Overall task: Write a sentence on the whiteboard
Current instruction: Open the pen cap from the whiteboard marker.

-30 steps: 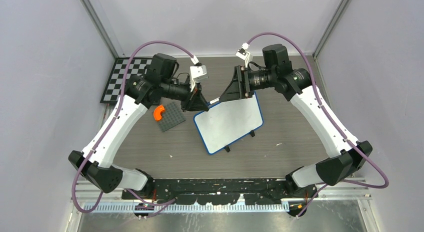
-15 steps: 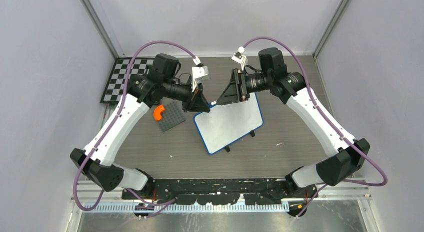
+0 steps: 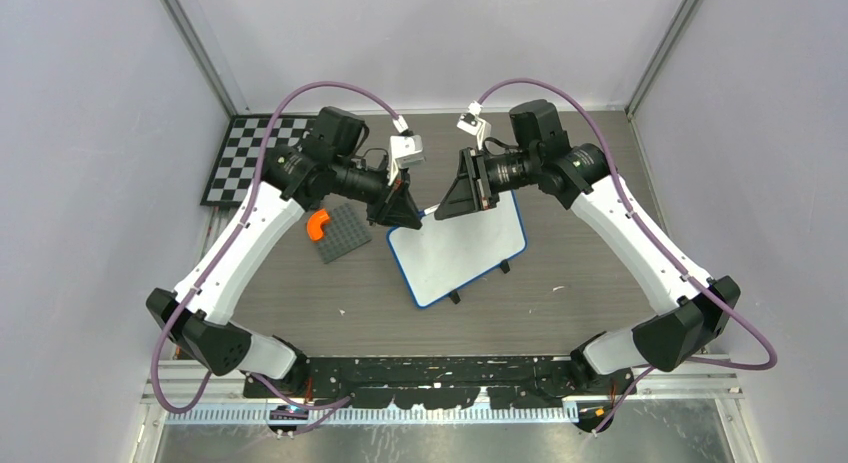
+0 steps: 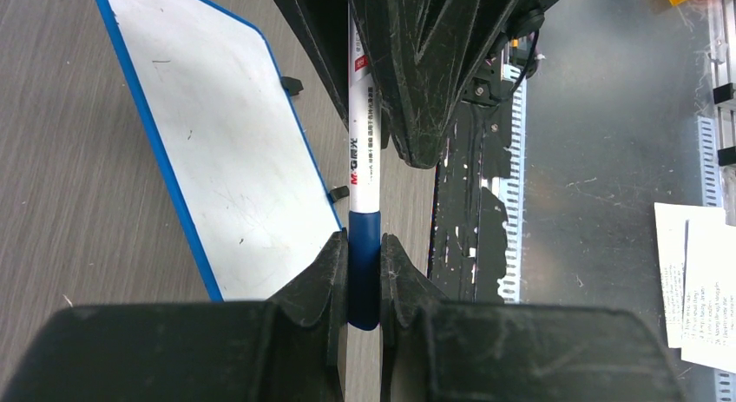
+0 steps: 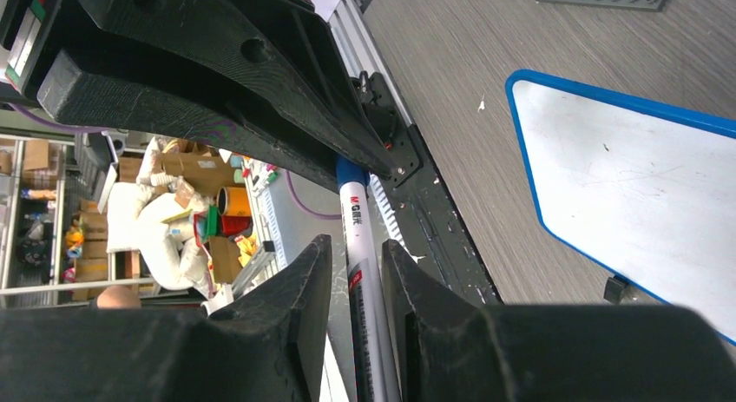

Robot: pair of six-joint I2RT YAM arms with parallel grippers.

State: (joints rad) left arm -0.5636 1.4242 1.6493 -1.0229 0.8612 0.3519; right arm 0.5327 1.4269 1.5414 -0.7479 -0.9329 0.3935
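I have the marker (image 4: 364,124) strung level between the two arms, above the far-left corner of the whiteboard (image 3: 460,248), which lies flat and askew mid-table, its face blank with no sentence on it yet. The left claw (image 4: 364,263) is clamped on the blue end, which I take for the cap. The right claw (image 5: 358,263) straddles the white barrel, so I judge this a hold for pulling the cap off. From the top view the marker is only a sliver between the black fingers. The left wrist view shows the pinch plainly. The right wrist view shows its fingers close on either side of the barrel, but I cannot tell whether they grip it.
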